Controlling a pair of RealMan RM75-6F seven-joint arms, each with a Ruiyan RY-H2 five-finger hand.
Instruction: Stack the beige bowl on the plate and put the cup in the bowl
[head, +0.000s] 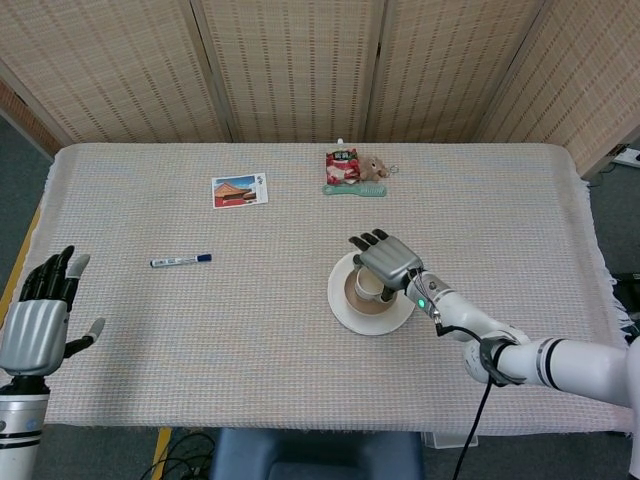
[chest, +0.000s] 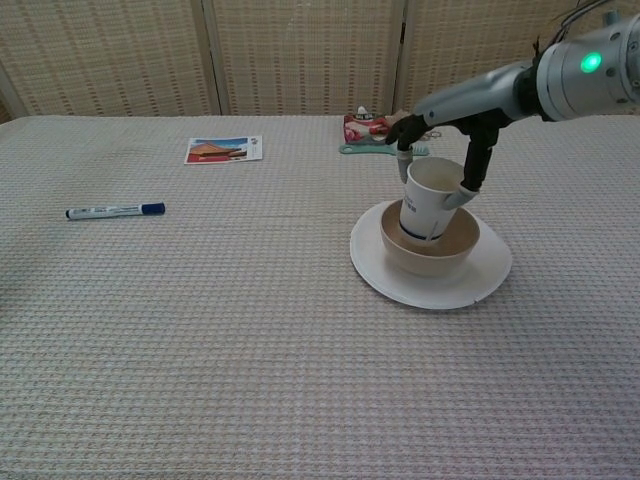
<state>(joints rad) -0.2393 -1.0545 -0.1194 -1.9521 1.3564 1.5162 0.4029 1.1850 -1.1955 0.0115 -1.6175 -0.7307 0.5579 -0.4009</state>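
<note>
A white paper cup (chest: 432, 200) with a blue band stands nearly upright inside the beige bowl (chest: 430, 250), which sits on the white plate (chest: 430, 285). My right hand (head: 390, 262) reaches over the cup from above and grips its rim, fingers (chest: 470, 165) on either side. In the head view the hand covers only the back right part of the cup (head: 368, 286) and bowl (head: 355, 300); the plate (head: 345, 312) rim shows around them. My left hand (head: 40, 320) hovers at the table's left front edge, fingers spread, holding nothing.
A blue-capped marker (head: 180, 261) lies left of centre. A postcard (head: 239, 190) lies at the back left. A small red packet with a toy and teal brush (head: 353, 172) sits at the back middle. Wicker screens stand behind the table.
</note>
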